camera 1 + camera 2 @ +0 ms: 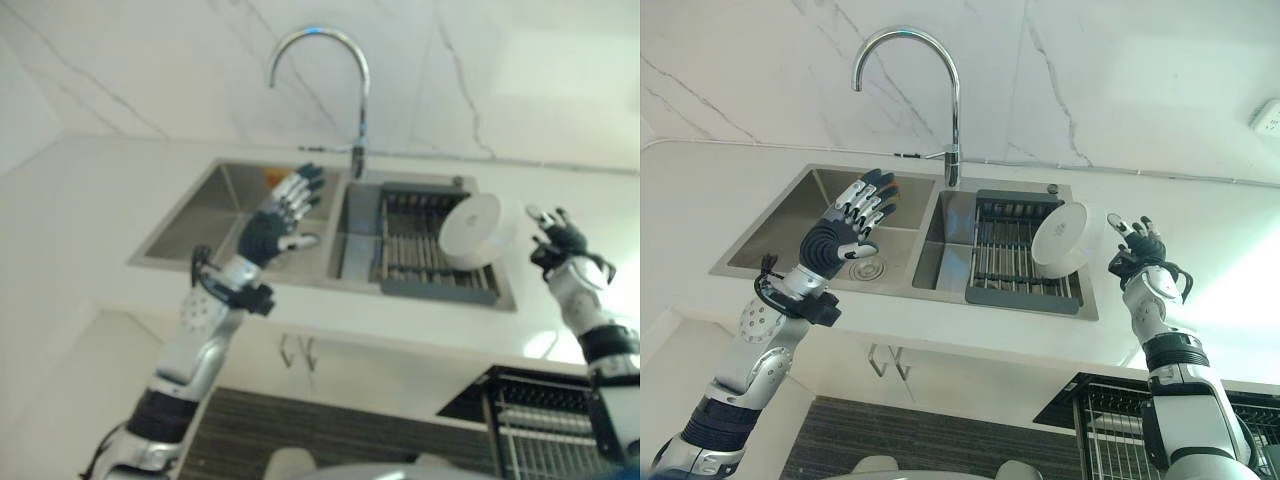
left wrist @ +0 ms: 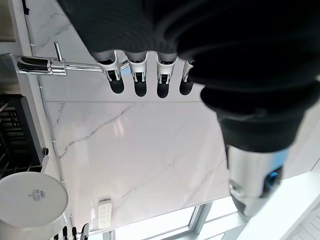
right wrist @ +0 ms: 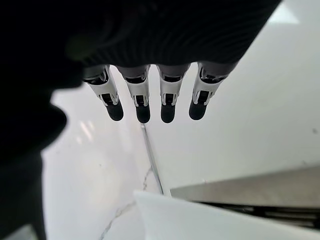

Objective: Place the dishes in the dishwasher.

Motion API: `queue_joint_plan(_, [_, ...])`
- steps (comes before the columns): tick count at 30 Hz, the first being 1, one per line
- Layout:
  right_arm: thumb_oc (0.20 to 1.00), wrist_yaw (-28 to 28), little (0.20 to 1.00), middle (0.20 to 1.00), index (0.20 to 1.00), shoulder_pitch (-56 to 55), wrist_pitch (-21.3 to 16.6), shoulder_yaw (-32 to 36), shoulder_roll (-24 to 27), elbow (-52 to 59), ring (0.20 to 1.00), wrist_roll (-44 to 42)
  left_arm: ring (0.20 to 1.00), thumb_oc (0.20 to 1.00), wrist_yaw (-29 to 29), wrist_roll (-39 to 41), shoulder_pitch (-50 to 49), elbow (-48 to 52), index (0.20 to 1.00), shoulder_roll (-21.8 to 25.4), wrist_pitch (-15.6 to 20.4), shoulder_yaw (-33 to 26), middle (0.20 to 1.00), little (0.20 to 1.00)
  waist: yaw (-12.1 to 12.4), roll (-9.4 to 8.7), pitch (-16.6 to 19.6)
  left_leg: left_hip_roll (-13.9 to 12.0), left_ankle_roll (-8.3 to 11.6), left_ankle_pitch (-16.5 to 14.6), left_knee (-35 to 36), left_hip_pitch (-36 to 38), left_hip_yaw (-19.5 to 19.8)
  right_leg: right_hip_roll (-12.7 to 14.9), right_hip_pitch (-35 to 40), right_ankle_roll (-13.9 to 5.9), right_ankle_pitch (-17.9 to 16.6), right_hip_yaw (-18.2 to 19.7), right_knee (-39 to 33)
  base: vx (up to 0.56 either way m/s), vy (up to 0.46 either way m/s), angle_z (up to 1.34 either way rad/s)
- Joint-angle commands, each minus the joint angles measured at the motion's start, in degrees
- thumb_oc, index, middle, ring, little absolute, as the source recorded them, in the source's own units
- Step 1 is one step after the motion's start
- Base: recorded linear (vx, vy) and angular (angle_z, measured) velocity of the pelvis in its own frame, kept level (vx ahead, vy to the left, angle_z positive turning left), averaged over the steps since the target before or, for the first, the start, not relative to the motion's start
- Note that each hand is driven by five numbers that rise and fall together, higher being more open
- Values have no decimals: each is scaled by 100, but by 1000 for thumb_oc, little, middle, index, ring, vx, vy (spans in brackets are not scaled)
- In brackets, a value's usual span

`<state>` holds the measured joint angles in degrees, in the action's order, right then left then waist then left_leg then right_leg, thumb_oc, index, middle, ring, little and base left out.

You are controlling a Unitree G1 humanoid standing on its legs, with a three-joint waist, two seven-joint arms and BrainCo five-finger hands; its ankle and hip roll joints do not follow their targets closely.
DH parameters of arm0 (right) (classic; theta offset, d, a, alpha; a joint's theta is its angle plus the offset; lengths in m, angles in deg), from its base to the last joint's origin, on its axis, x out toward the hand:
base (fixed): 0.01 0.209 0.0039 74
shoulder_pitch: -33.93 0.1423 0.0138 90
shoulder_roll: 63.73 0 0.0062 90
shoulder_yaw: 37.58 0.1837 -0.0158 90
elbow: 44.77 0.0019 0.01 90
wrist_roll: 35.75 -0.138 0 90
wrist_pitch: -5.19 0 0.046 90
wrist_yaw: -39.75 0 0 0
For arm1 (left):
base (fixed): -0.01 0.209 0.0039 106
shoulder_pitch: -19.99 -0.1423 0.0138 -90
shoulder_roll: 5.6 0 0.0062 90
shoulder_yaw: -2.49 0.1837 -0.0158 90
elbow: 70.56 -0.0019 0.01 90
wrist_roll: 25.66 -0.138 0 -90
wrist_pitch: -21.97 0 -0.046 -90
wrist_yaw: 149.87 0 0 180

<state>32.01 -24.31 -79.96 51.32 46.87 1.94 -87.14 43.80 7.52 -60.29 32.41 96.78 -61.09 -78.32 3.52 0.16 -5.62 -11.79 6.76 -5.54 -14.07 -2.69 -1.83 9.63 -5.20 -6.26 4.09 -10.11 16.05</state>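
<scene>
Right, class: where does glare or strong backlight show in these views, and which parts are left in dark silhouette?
Left eye view: glare whitens the counter near the right hand. Left wrist view: a bright window backlights the left hand, its cover dark. Right wrist view: the right hand's cover is almost black against the pale lit wall.

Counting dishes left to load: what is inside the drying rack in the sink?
One white bowl leans on its edge at the right end of the drying rack. The bars beside it look bare; anything behind the bowl is hidden.
</scene>
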Motion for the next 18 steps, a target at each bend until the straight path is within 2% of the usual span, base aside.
queue_joint_plan(1, [1000,463,1000,1000,1000,507,-173,310,172,50,1000,-630,1000,1000,75,388,305,89,1000,207,388,162,1000,1000,173,-106,101,-165,114,-598,-312,-100,-275,421,295,-283,573,-259,114,0,0,0])
queue_joint_plan(13, [1000,1037,1000,1000,1000,459,6,228,148,24,1000,-858,1000,1000,76,406,177,54,1000,211,432,134,1000,1000,212,-118,108,-156,115,-570,-312,-100,-269,377,339,-257,602,-277,114,-9,2,0])
queue_joint_plan(18, [1000,1228,1000,1000,1000,443,378,165,162,-96,1000,-864,1000,1000,77,457,119,62,1000,244,383,106,1000,1000,245,-123,120,-154,117,-553,-312,-117,-272,364,349,-249,617,-289,114,0,0,0])
